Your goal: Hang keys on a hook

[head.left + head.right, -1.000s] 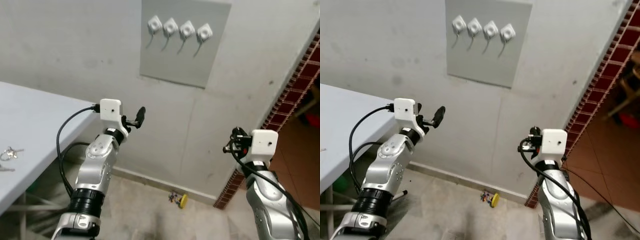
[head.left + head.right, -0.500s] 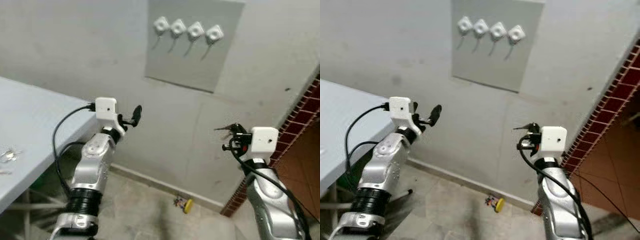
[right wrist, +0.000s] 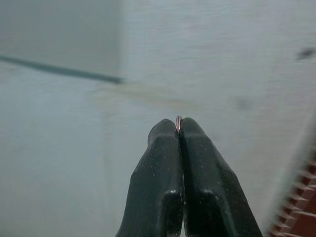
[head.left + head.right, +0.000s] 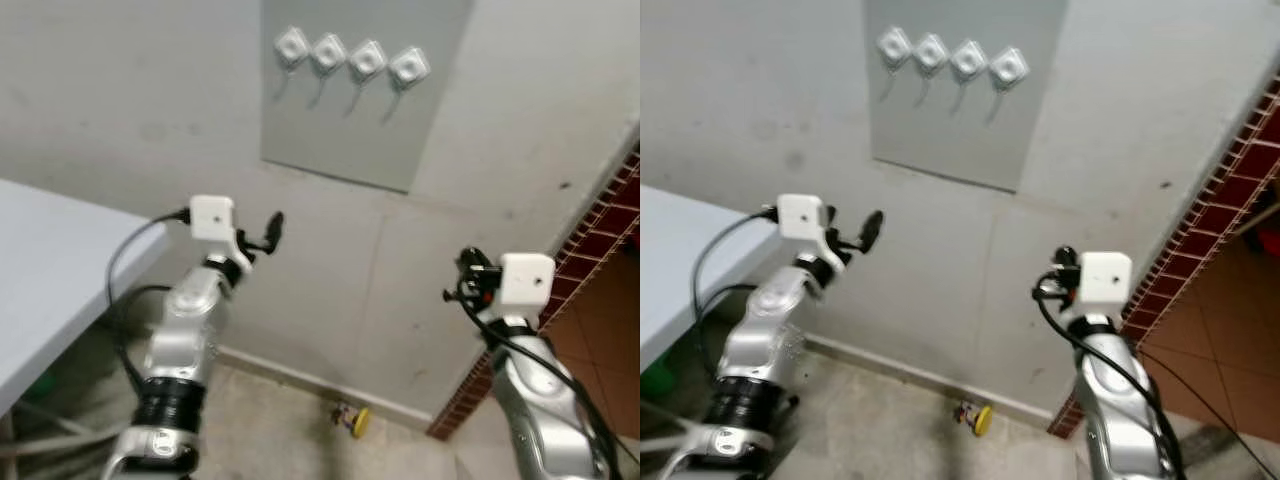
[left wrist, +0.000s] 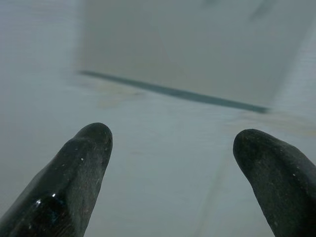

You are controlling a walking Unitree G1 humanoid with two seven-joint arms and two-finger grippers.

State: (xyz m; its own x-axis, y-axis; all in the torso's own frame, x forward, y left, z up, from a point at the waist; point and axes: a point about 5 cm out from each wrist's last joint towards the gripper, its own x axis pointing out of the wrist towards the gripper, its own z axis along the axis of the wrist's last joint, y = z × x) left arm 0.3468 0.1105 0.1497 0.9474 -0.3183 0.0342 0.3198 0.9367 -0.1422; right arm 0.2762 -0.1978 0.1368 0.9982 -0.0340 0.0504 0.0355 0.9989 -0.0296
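A row of several white hooks (image 4: 348,55) sits at the top of a grey panel (image 4: 340,135) on the wall ahead. My right gripper (image 4: 466,272) is raised to the lower right of the panel, well short of the hooks. It is shut on a key ring, whose thin metal edge (image 3: 178,120) peeks out between the fingertips; the keys themselves are hidden. My left gripper (image 4: 270,230) is held up below the panel's left part. It is open with nothing between its fingers (image 5: 91,148), pointing at the bare wall.
A grey table (image 4: 50,250) stands at the left against the wall. A small yellow object (image 4: 352,420) lies on the floor by the skirting. A red brick wall edge (image 4: 600,240) borders the right side.
The camera has swung, so the panel sits further left and the keys lying on the table have left the picture. The key tip sticking out of the right gripper is no longer seen.
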